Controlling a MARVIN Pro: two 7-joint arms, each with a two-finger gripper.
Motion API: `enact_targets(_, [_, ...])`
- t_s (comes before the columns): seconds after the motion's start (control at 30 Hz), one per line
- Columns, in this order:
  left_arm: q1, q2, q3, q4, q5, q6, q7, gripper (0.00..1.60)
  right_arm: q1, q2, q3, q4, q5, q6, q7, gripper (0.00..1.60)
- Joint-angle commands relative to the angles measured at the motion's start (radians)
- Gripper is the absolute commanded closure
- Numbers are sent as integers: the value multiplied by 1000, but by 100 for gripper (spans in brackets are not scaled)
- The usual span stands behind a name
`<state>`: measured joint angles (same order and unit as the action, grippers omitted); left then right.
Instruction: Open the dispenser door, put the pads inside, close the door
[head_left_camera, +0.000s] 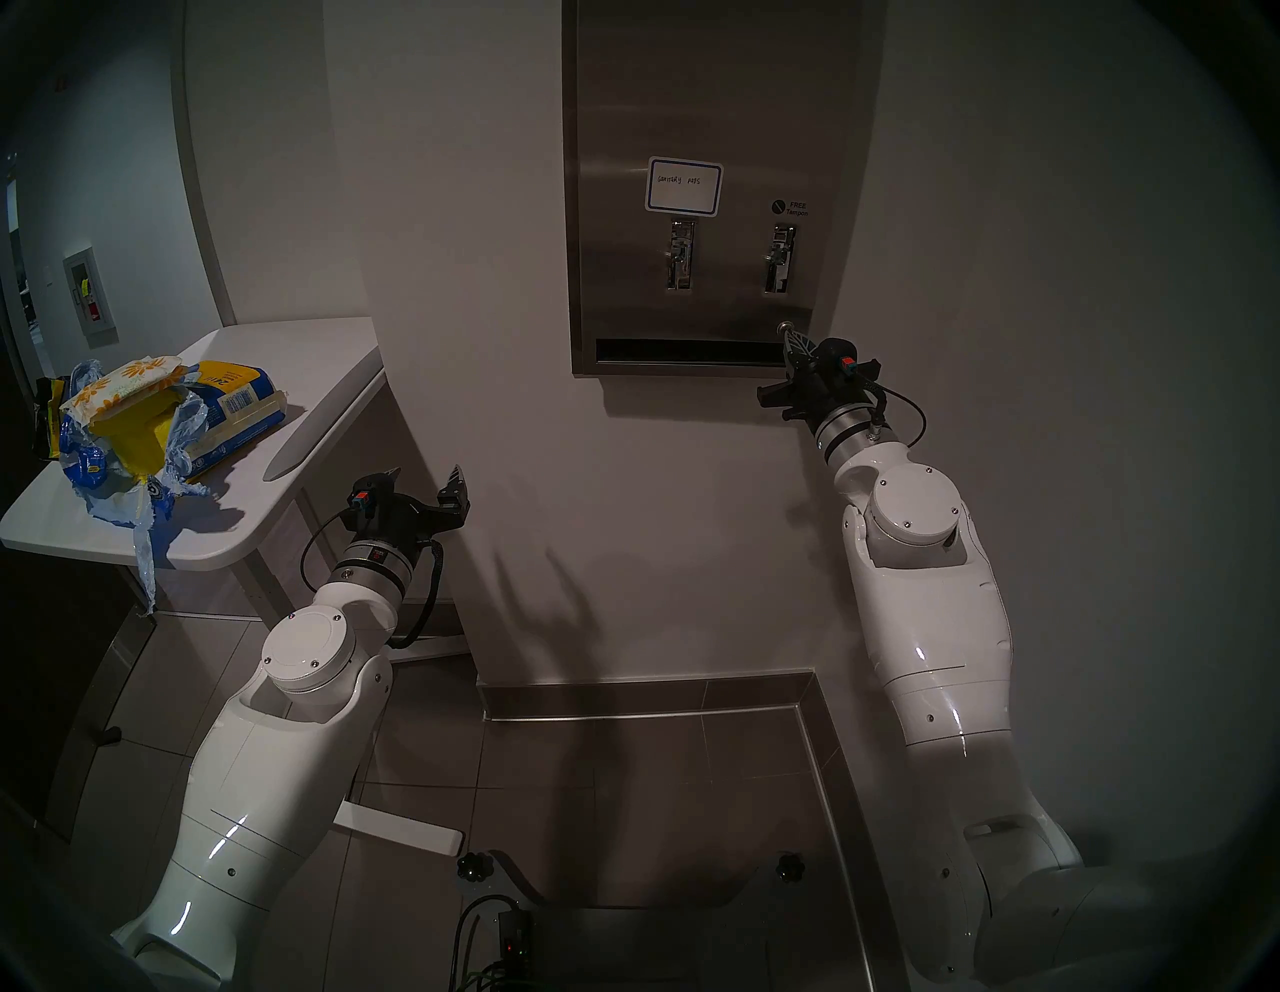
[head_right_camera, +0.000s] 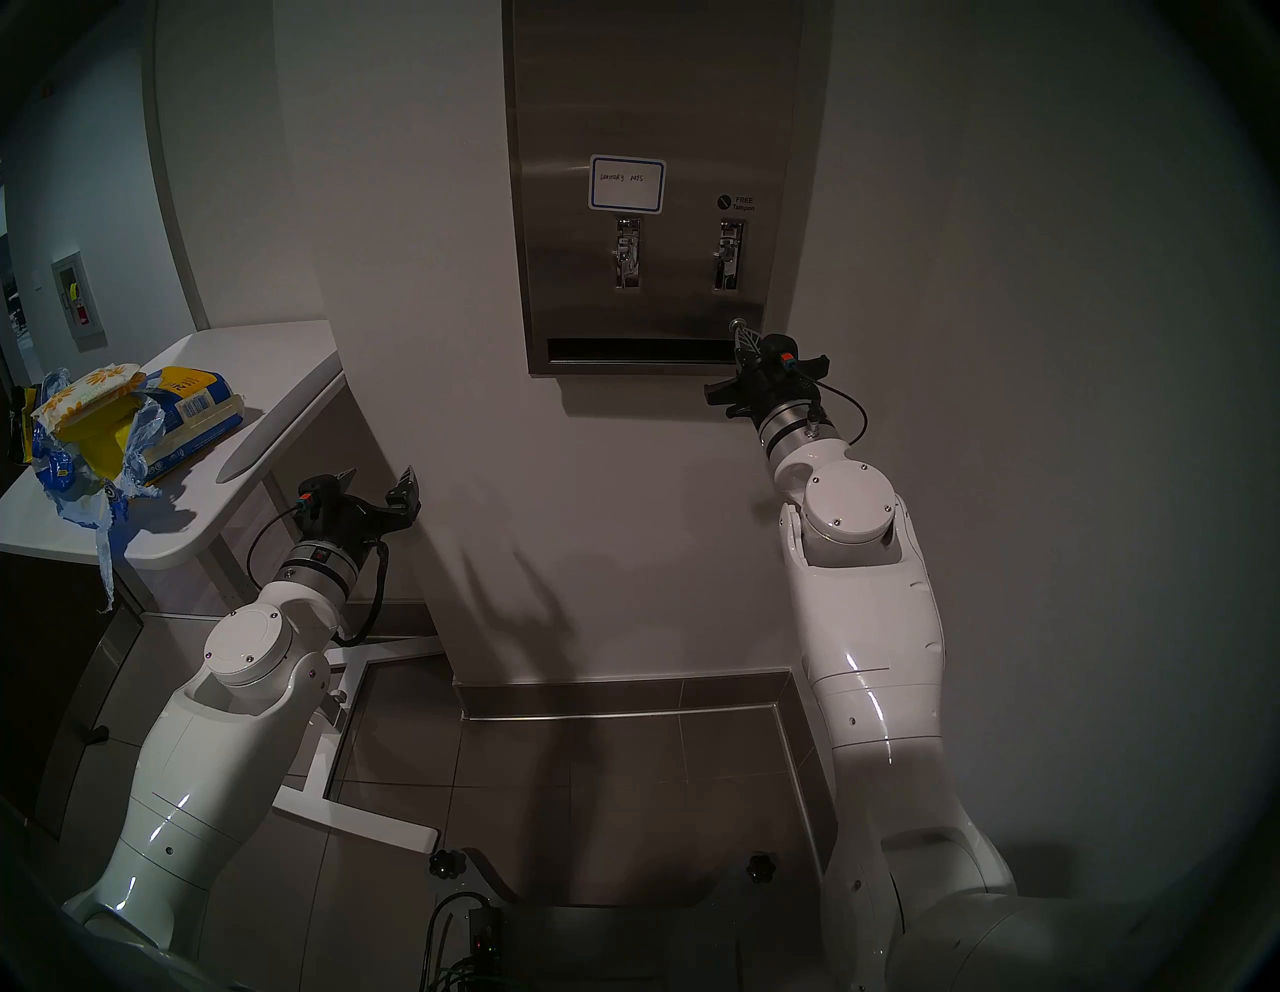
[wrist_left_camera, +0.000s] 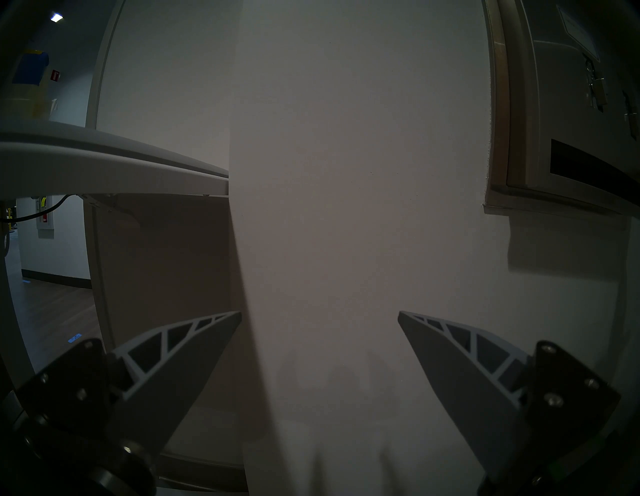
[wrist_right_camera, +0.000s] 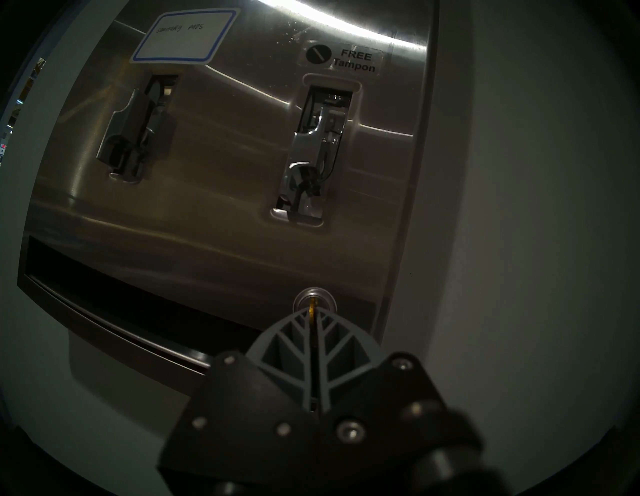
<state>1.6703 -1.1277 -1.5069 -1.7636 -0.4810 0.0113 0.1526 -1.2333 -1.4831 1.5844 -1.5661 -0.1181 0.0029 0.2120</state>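
Note:
The brushed-steel dispenser door (head_left_camera: 706, 104) (head_right_camera: 651, 104) (wrist_right_camera: 225, 194) hangs shut on the wall, with a blue-bordered label, two lever slots and a long slot at the bottom. My right gripper (head_left_camera: 795, 341) (head_right_camera: 742, 335) (wrist_right_camera: 313, 317) is at the round lock (wrist_right_camera: 314, 300) in the door's lower right corner, shut on a small brass key (wrist_right_camera: 312, 308) that sits in it. The pads (head_left_camera: 131, 384) (head_right_camera: 90, 391), white with orange daisies, lie on top of the torn bag on the table at the left. My left gripper (head_left_camera: 424, 478) (head_right_camera: 379, 478) (wrist_left_camera: 318, 313) hangs open and empty below the table edge, facing the wall.
A white table (head_left_camera: 312, 374) stands left of the dispenser, its corner against the wall. A torn blue-and-yellow bag (head_left_camera: 228, 409) with yellow packets covers its left half. The table's white base frame (head_right_camera: 360, 817) lies on the tiled floor near my left arm.

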Motion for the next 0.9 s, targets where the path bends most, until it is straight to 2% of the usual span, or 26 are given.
enact_targets(0.0, [-25, 0, -8, -29, 0, -13, -1, 0, -11, 6, 20, -95, -4, 10, -18, 160])
enact_targets(0.27, [-25, 0, -8, -29, 0, -13, -1, 0, -46, -1, 18, -144, -17, 27, -31, 160])
enact_targets(0.3, [-25, 0, -8, -29, 0, -13, -1, 0, -68, -2, 20, -171, -32, 39, -37, 160])
enact_targets(0.4, [-25, 0, -8, -29, 0, -13, -1, 0, -68, -2, 20, -171, -32, 39, -37, 160])
enact_targets(0.43, [-25, 0, -8, -29, 0, -12, -1, 0, -89, -2, 22, -196, -34, 41, -38, 160])
enact_targets(0.87, [-25, 0, -8, -29, 0, -13, -1, 0, -133, -13, 23, -254, -48, 63, -43, 155])
